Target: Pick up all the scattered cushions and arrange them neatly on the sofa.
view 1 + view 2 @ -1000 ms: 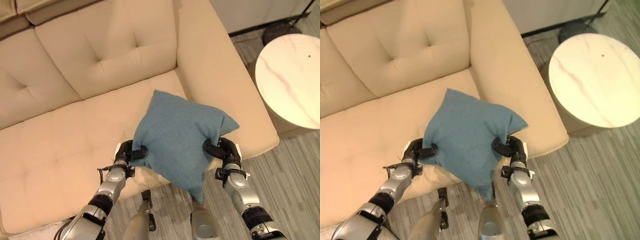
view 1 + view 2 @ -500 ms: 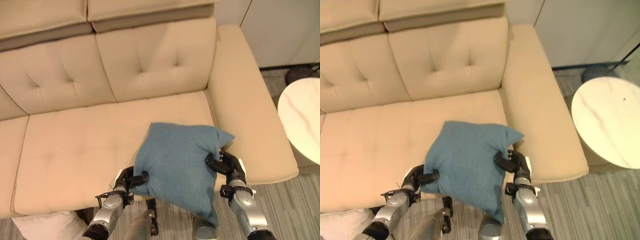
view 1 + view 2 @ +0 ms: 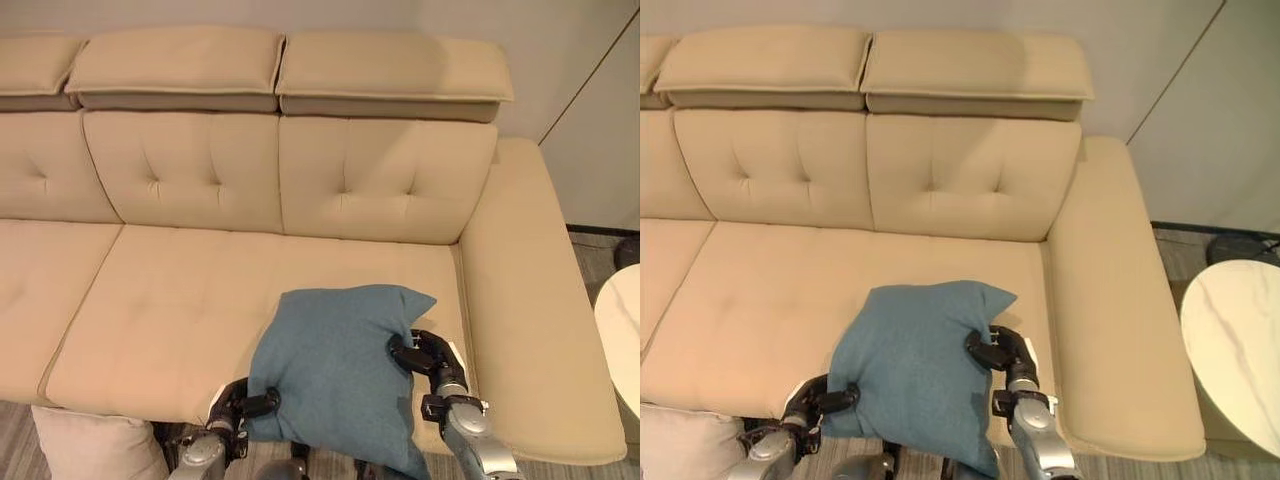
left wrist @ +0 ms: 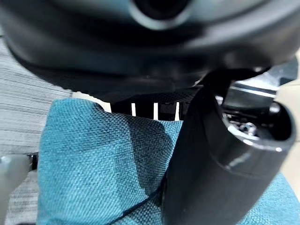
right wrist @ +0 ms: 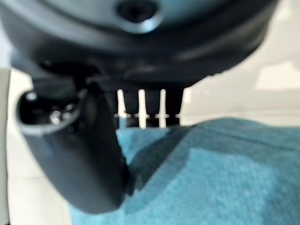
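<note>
The blue cushion (image 3: 340, 375) is held over the front edge of the sofa (image 3: 180, 300) seat, near its right armrest. The left hand (image 3: 240, 403) and right hand (image 3: 425, 355) each pinch one side of the cushion between thumb and curled fingers.

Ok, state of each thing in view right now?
Blue cushion: held by both hands, over the seat's front edge.
Left hand: shut on the cushion's left edge.
Right hand: shut on its right edge.
Beige cushion: on the floor.
</note>
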Robot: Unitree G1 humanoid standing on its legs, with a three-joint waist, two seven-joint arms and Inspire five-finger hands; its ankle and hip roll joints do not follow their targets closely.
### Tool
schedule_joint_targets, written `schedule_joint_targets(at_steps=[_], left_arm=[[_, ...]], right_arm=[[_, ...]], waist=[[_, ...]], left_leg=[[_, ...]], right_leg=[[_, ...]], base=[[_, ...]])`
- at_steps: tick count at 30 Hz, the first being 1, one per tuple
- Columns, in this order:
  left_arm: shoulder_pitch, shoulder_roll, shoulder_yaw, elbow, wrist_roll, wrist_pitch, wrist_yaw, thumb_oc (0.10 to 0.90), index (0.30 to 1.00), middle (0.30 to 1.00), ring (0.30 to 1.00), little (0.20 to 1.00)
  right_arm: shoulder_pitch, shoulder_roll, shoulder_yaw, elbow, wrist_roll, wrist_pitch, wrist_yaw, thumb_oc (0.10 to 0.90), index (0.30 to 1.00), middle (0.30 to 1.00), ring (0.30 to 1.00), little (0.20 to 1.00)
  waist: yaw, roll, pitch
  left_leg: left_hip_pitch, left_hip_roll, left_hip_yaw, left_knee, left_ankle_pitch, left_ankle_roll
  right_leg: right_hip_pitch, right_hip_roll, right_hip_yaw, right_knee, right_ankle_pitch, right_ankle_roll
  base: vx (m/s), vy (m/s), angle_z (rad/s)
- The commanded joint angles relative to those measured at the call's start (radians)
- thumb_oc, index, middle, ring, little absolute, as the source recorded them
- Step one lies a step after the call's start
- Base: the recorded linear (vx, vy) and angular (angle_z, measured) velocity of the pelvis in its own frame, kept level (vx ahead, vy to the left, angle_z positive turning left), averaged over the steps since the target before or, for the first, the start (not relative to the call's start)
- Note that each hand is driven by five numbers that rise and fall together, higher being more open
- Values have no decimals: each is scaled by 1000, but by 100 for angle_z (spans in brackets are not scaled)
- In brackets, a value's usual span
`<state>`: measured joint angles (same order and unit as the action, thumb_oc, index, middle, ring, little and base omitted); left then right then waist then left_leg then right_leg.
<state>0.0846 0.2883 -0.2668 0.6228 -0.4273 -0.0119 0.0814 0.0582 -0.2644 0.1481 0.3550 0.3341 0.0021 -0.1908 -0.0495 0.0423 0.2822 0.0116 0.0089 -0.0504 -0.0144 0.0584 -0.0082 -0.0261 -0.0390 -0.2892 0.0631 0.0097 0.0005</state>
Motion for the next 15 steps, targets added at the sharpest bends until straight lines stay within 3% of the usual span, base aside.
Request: schedule_joint_targets(at_steps=[1, 4, 5, 6, 8, 9, 10, 11, 15], left_arm=[[-54, -13, 11, -131, 1, -80, -13, 400, 300, 300, 300, 300], [-52, -16, 31, -138, -19, -79, 1, 400, 300, 300, 300, 300], [-44, -19, 48, -140, -30, -80, 11, 400, 300, 300, 300, 300], [-37, -23, 63, -134, -40, -80, 31, 400, 300, 300, 300, 300], [-38, -20, 72, -127, -42, -88, 53, 400, 300, 300, 300, 300], [-38, -20, 72, -127, -42, -88, 53, 400, 300, 300, 300, 300], [-45, -24, 73, -113, -50, -91, 52, 400, 300, 300, 300, 300], [-50, -29, 71, -108, -46, -93, 51, 400, 300, 300, 300, 300], [-50, -28, 65, -113, -40, -93, 42, 400, 300, 300, 300, 300]], right_arm=[[-38, 1, 17, -120, 30, -106, 37, 400, 300, 300, 300, 300], [-54, -10, 19, -118, 15, -101, 28, 400, 300, 300, 300, 300], [-61, -17, 19, -114, -1, -99, 26, 400, 300, 300, 300, 300], [-69, -34, 14, -117, -27, -93, 15, 400, 300, 300, 300, 300], [-80, -57, 6, -115, -56, -91, -3, 400, 300, 300, 300, 300], [-80, -57, 6, -115, -56, -91, -3, 400, 300, 300, 300, 300], [-74, -74, -11, -120, -72, -86, 1, 400, 300, 300, 300, 300], [-61, -74, -28, -129, -81, -86, 4, 400, 300, 300, 300, 300], [-54, -75, -48, -133, -102, -76, 3, 400, 300, 300, 300, 300]], waist=[[-4, -53, -25], [10, -56, -25], [15, -63, -28], [27, -67, -35], [43, -60, -43], [41, -60, -46], [27, -34, -73], [20, -27, -86], [14, -32, -110]], left_leg=[[-153, -19, 149, 406, -81, -96], [-178, 19, 159, 423, -108, -74], [-170, 54, 148, 375, -137, -62], [-141, 111, 106, 273, -120, -58], [-145, 150, -14, 147, -38, -74], [-148, 150, -16, 144, -34, -74], [-71, 179, -22, 18, -24, -93], [-41, 178, -9, -26, -11, -109], [8, 144, 11, -68, -23, -105]], right_leg=[[38, -19, 40, 38, -115, 17], [32, -21, 47, 53, -127, 14], [34, -33, 57, 56, -130, 22], [32, -43, 69, 66, -134, 36], [36, -38, 104, 75, -148, 49], [34, -38, 102, 74, -146, 49], [44, -36, 103, 73, -155, 60], [50, -44, 93, 68, -150, 66], [59, -82, 87, 39, -114, 93]], base=[[-119, -17, 39], [-31, 39, 9], [87, 143, -11], [143, 227, -19], [124, 198, -25], [153, 226, -33], [181, 257, -35], [236, 339, -32], [93, 221, -6]])
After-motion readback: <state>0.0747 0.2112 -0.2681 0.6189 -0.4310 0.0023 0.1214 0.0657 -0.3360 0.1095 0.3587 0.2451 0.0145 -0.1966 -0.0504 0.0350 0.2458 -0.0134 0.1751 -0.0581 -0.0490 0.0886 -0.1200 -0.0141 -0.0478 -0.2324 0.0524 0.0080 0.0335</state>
